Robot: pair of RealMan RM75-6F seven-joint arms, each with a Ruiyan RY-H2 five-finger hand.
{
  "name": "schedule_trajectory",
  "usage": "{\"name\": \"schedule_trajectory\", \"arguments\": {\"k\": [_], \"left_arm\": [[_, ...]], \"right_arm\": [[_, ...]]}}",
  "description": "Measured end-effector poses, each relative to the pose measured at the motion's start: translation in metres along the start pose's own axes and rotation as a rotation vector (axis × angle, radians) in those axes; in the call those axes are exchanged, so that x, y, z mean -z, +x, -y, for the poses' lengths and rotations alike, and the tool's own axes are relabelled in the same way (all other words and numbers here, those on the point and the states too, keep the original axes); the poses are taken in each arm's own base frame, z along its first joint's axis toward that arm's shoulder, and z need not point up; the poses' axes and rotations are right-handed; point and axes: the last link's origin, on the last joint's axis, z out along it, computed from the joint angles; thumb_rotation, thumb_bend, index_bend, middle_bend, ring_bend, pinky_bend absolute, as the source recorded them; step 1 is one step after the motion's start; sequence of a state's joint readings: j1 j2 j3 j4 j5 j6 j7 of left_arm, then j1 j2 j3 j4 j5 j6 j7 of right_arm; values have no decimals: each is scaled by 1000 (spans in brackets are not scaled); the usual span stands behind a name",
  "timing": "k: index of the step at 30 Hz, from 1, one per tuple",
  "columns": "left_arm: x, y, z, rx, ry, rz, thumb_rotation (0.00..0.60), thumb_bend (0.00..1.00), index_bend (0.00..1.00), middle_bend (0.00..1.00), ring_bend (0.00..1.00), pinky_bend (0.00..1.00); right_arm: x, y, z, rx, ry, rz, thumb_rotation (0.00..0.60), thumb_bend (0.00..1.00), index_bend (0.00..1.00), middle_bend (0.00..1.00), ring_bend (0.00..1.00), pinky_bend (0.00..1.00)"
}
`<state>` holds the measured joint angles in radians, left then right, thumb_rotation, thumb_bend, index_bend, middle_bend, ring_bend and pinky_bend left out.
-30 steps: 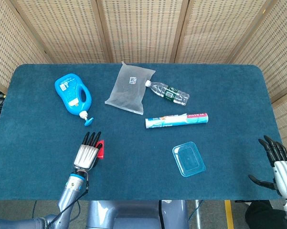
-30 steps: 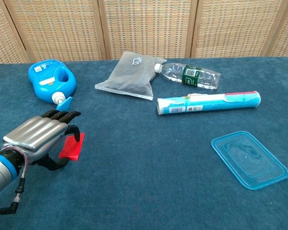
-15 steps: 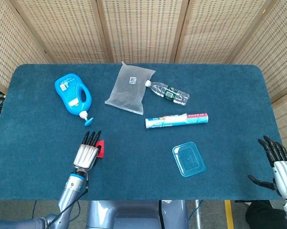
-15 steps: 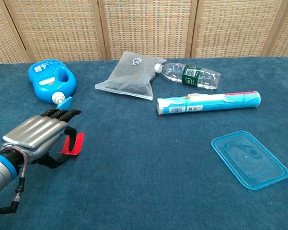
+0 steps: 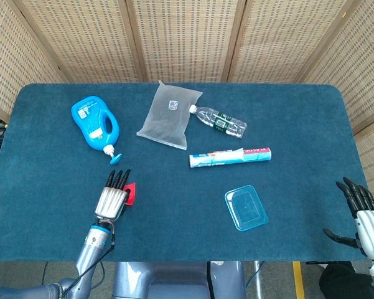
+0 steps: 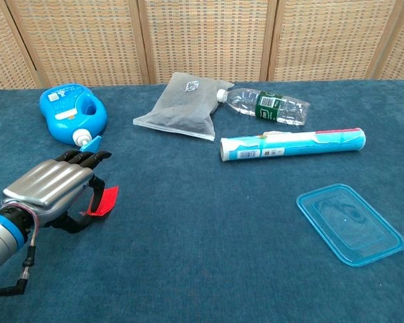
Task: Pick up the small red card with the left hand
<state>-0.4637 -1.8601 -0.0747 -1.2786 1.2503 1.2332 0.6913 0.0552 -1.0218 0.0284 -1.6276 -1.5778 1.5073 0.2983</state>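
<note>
Card (image 5: 130, 193): in the head view it sits tucked against the left hand (image 5: 112, 198), at its inner side, under the fingertips. The right hand (image 5: 361, 215), empty and spread, is well apart. In the chest view the card (image 6: 105, 200) tilts off the surface (image 6: 208, 235), apparently pinched beneath the left hand (image 6: 50, 185).

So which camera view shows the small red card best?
The chest view: the small red card appears large there, tilted off the table, its near end under the left hand, which seems to grip it. The head view gives only a small red patch beside the fingers.
</note>
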Motion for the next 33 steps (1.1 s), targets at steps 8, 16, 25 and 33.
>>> {"name": "schedule_trajectory", "arguments": {"k": [8,16,25,33], "left_arm": [[-10,9,5,14,12,-19,600,569,612,0,0,0],[-23,18,9,13,31,-34,600,570,610,0,0,0],[-49,34,16,24,71,-49,600,570,606,0,0,0],[-70,60,29,88,123,-93,600,568,600,0,0,0]], "right_arm": [[-1,0,0,0,-1,1,600,0,0,0,0,0],[-1,0,-1,-3,-4,2,600,0,0,0,0,0],[-3,-2,-2,-1,-9,14,600,0,0,0,0,0],[-5,-2,-3,-3,-12,16,600,0,0,0,0,0]]}}
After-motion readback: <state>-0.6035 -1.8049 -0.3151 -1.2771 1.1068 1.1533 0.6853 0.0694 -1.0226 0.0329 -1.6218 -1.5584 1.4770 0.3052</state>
